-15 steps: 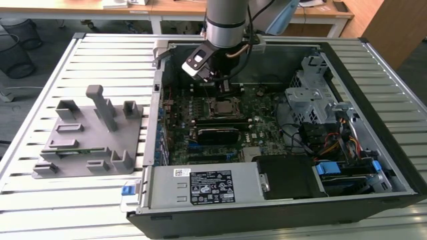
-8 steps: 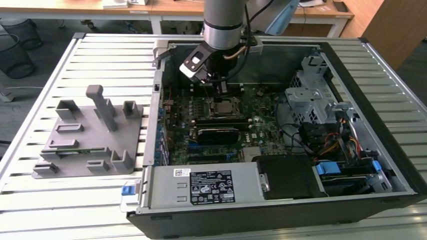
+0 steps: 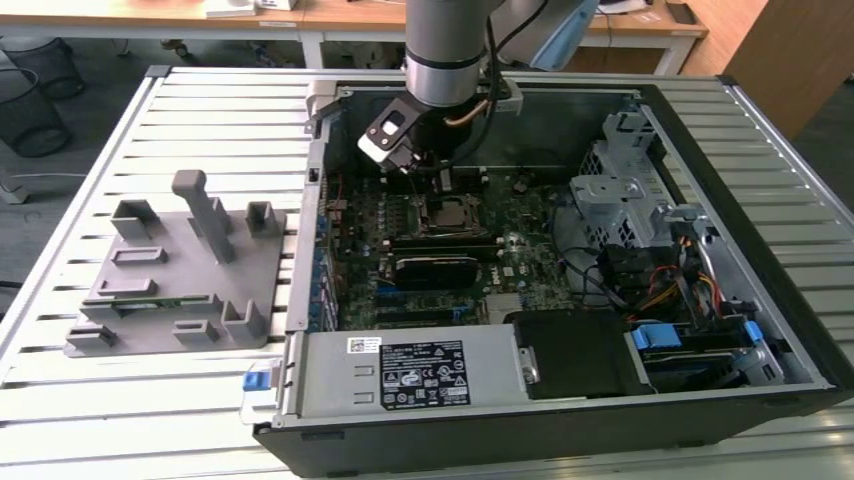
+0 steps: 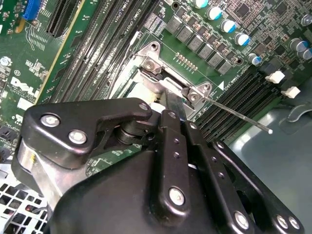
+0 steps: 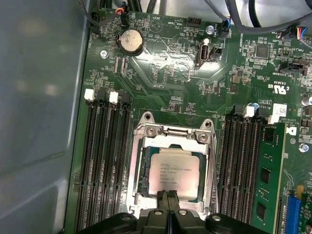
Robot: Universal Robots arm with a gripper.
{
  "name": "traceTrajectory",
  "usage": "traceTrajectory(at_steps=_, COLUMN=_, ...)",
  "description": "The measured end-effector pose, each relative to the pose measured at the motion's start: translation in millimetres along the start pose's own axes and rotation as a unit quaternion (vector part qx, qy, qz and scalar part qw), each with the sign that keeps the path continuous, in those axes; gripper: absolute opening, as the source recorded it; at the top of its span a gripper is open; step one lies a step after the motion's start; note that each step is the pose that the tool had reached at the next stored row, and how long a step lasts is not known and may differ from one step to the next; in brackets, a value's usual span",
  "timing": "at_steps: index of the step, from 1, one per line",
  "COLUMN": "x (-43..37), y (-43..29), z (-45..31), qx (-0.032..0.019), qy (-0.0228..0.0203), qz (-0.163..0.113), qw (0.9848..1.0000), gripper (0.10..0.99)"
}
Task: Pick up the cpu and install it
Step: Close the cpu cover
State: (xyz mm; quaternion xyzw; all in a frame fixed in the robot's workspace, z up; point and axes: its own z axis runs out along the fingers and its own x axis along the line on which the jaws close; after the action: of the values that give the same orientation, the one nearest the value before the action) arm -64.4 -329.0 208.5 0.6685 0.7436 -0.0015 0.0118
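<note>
The cpu (image 5: pixel 174 170), a small square chip with a pale silvery top, lies flat inside the metal socket frame (image 5: pixel 141 161) on the green motherboard (image 5: pixel 170 83). In the exterior view the cpu (image 3: pixel 451 212) sits mid-board inside the open computer case. My gripper (image 5: pixel 169 196) hangs right over the chip's near edge, its two black fingers pressed together with nothing visible between them. In the exterior view the gripper (image 3: pixel 424 180) points down just behind the socket. The second wrist view has the gripper's black body in front, with the socket frame (image 4: pixel 156 68) beyond it.
A grey plastic holder (image 3: pixel 174 270) with upright posts stands on the slatted table at the exterior view's left. Memory slots (image 5: pixel 105 161) flank the socket. A thin lever rod (image 4: pixel 234 114) sticks out beside it. A power supply (image 3: pixel 400 370), drive cage (image 3: pixel 621 190) and cables (image 3: pixel 667 290) crowd the case.
</note>
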Motion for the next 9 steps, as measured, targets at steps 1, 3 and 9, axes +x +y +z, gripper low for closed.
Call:
traceTrajectory(at_steps=1, x=0.0, y=-0.1, z=0.6, qx=0.0, qy=0.0, qz=0.0, qw=1.0, gripper=0.106)
traceTrajectory(at_steps=3, x=0.1, y=-0.2, z=1.8, qx=0.0, qy=-0.0002, qz=0.0, qw=1.0, gripper=0.106)
traceTrajectory(at_steps=9, x=0.2, y=-0.8, z=5.0, qx=0.0001, qy=-0.0008, qz=0.0, qw=1.0, gripper=0.106)
